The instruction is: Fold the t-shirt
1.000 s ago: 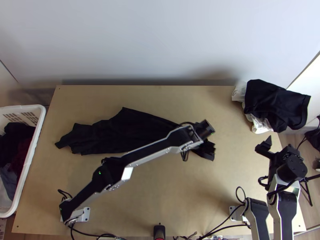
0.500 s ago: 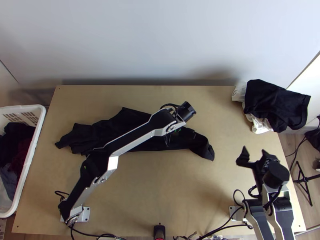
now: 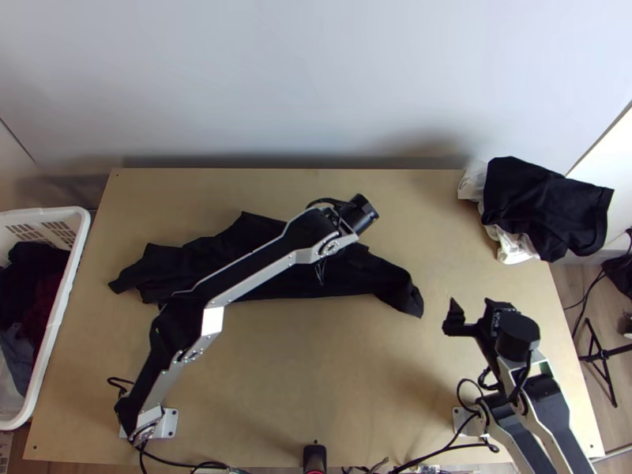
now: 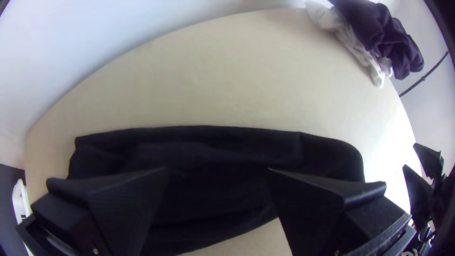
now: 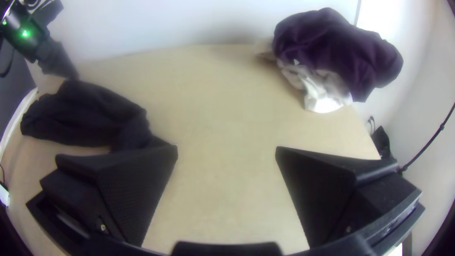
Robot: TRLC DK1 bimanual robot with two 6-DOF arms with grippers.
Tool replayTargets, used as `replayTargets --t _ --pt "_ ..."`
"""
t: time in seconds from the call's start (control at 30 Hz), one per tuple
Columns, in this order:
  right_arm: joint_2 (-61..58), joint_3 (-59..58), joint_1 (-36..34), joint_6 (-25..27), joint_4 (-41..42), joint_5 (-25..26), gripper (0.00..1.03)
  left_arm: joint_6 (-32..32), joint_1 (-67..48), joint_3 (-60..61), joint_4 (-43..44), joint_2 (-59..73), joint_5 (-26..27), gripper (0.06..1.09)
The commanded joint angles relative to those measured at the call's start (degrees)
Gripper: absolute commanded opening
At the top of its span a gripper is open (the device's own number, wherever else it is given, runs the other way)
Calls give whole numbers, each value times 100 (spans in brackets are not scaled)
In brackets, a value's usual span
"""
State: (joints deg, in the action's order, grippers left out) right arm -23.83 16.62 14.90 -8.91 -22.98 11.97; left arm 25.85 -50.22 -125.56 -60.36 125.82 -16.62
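"Item one, the risks, left to right?"

"T-shirt point(image 3: 189, 265), black, one. Lies long and narrow on the table point(image 3: 340, 371), from the left of the frame to right of centre, rumpled, its left end ragged. Hazard: a fold made over those creases would probably come out crooked. Middle portion: under the left claw point(image 4: 217, 170). Hazard: dark layers that I cannot count, so a pinch may take too many, or only the top one. Right end: a tapered tail, slanting down the frame. Hazard: gripped alone, it may drag the whole garment askew."

"Any risk between the arms?"

"One. Should both work the right end together, they could knock, the left arm point(image 3: 261, 276) lying slantwise over the cloth."

"Item two, poses, same order."

"Left arm: rises from the lower left, bends left of centre, then runs up and right across the t-shirt to upper centre. Its claw: released, fingers well parted, nothing between them. Right arm point(image 3: 549, 407): at lower right, angled up and left. Right claw point(image 3: 472, 308): also released, fingers wide apart, over bare wood beside the t-shirt's right end, not touching it."
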Motion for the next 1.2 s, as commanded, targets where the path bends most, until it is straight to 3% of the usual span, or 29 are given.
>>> replayTargets --t 0.0,0.17,0.5,0.8,1.17 --pt "-675 -186 347 -85 690 -98 96 -97 109 58 -2 -181 -210 104" --pt "-1334 -19 769 -217 628 -204 96 -168 240 137 -2 -295 -236 104" --pt "-2125 641 2008 -67 -391 -397 96 -220 425 181 6 -304 -254 104" --pt "-3259 808 2448 -138 233 -397 97 -220 495 128 50 -242 -254 104" --pt "-3619 641 2430 311 1050 -204 96 -247 697 128 24 -400 -245 104"
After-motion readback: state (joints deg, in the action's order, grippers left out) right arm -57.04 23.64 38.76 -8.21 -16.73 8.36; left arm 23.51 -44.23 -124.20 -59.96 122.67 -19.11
